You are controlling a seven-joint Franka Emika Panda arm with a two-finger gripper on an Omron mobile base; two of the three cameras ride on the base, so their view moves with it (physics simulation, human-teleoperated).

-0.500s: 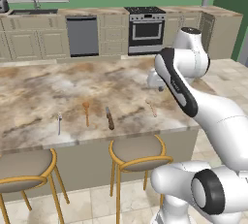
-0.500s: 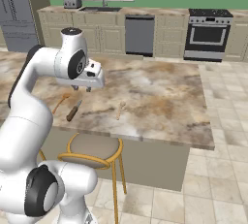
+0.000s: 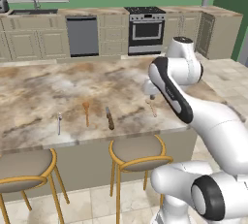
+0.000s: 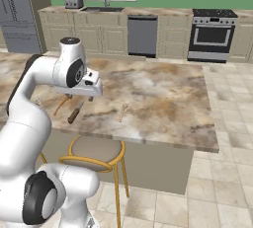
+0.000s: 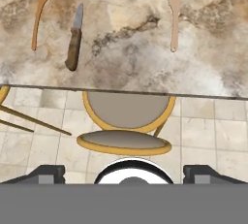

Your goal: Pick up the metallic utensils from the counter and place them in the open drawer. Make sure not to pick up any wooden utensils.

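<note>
On the marbled counter [image 3: 43,87] lie a knife [image 3: 109,118] with a dark brown handle, a thin silvery utensil [image 3: 59,122], an orange-brown wooden spoon [image 3: 86,112] and a paler wooden spoon [image 3: 152,107]. In the hand view the knife [image 5: 74,39] sits between the orange spoon [image 5: 38,14] and the pale spoon [image 5: 174,19]. My gripper [image 4: 80,96] hovers above the counter's near edge, between the knife [image 4: 75,112] and the pale spoon, touching nothing. It is open [image 5: 124,172], fingertips [image 5: 46,172] wide apart with nothing between them. The open drawer is out of view.
Two round stools with yellow metal frames stand under the counter's near edge [image 3: 135,152] [image 3: 24,169]; one lies directly below the hand [image 5: 127,109]. Behind the island run cabinets, a dishwasher [image 3: 82,36] and a stove [image 3: 146,31].
The arm and hand have sunk slightly toward the counter. The utensils have not moved.
</note>
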